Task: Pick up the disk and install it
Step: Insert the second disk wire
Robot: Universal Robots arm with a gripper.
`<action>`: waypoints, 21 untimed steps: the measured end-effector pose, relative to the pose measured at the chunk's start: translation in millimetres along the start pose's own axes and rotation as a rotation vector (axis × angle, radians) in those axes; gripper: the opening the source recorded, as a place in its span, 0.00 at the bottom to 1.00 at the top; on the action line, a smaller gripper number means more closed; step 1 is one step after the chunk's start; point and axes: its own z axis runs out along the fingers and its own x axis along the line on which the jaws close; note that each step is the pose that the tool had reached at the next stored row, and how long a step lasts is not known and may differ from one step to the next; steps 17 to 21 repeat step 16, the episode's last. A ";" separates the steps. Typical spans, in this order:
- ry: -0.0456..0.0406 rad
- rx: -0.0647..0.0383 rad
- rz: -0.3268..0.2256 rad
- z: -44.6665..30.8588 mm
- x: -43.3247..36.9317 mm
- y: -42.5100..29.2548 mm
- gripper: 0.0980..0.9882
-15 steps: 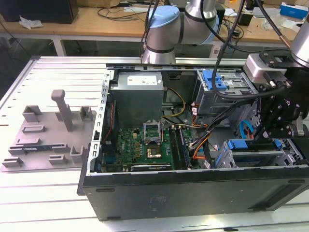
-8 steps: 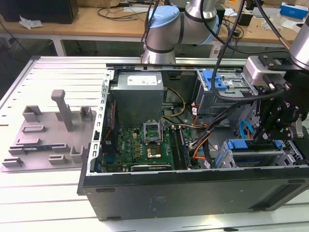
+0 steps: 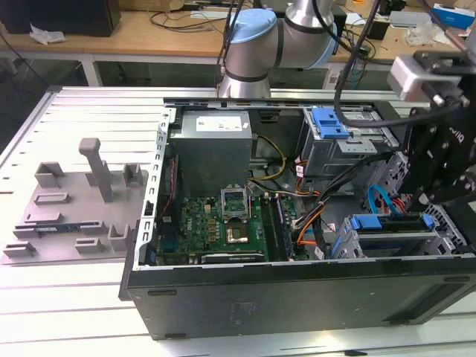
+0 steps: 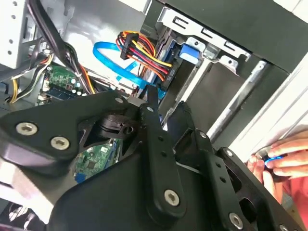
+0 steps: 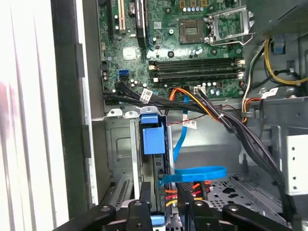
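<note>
Three views cover an open computer case (image 3: 297, 297). At lower right of the exterior view, the disk (image 3: 390, 230) sits in its drive bay, blue bracket showing, below the black gripper (image 3: 439, 160). The gripper is part open. At right in the second wrist view, a person's hand (image 4: 281, 159) holds something blue.
</note>
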 end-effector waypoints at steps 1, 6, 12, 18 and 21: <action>-0.0002 0.000 0.000 -2.5 -0.1 0.0 0.29; 0.0032 0.000 0.000 -7.6 -1.3 0.0 0.06; 0.0039 0.000 0.000 -7.7 -1.4 0.0 0.01; 0.0042 0.000 0.000 -7.7 -1.3 0.0 0.01; 0.0042 0.000 0.000 -7.7 -1.3 0.0 0.01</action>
